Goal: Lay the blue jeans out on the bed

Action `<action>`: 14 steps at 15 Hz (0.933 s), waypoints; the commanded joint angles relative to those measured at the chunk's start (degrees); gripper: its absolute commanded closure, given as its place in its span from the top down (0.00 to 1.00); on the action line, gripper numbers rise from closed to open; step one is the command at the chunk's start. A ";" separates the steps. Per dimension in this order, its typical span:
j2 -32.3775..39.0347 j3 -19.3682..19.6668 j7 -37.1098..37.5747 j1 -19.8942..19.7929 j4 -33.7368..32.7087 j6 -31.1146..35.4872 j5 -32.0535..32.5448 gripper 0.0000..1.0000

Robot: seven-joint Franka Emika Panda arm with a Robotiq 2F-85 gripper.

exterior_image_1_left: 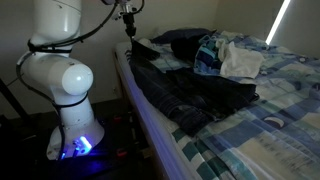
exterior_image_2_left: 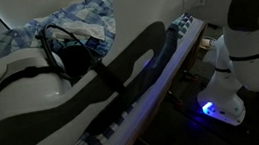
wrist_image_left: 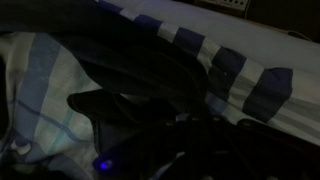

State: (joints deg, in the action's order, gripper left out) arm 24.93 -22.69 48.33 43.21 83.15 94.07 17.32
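Furthest left in an exterior view stands the white robot base (exterior_image_1_left: 78,140), with a blue light low on it. Just past it the hand (exterior_image_1_left: 128,28) hangs over the far left corner of the worktop (exterior_image_1_left: 270,135), a bed under a blue-and-white checked cover. The hand is small and dim there, and the wrist view is nearly black, but the hand is closed and likely gripping cloth. The blue jeans (exterior_image_1_left: 185,95) lie directly below the hand and run away from it across the cover. They look mostly spread but rumpled, one end close under the hand. Beyond the hand and further right sits a heap of other clothes, a blue plaid shirt (exterior_image_1_left: 208,58) and a white cloth (exterior_image_1_left: 240,62), touching the far edge of the jeans. Denim of this kind should be heavy for cloth, limp, and high in friction, so it will likely drag and fold instead of sliding. A pinch on a doubled, firm edge such as the waistband or a hem would probably hold best; a single flat layer could slip out.
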 commanded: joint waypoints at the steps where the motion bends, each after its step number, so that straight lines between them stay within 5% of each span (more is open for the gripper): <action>1: 3.02 3.84 -2.62 3.95 -6.42 -3.32 0.28 0.03; 2: 3.43 4.73 -2.97 4.63 -7.18 -3.69 0.13 0.04; 4: 3.99 6.28 -3.12 5.64 -8.43 -3.91 -0.25 0.29; 6: 3.99 7.44 -2.80 6.22 -9.00 -3.65 -0.54 0.38; 14: 0.44 9.34 -0.02 4.97 -5.59 -3.01 -0.89 0.98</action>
State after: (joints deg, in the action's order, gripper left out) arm 27.85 -13.81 46.66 48.91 75.74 92.51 17.15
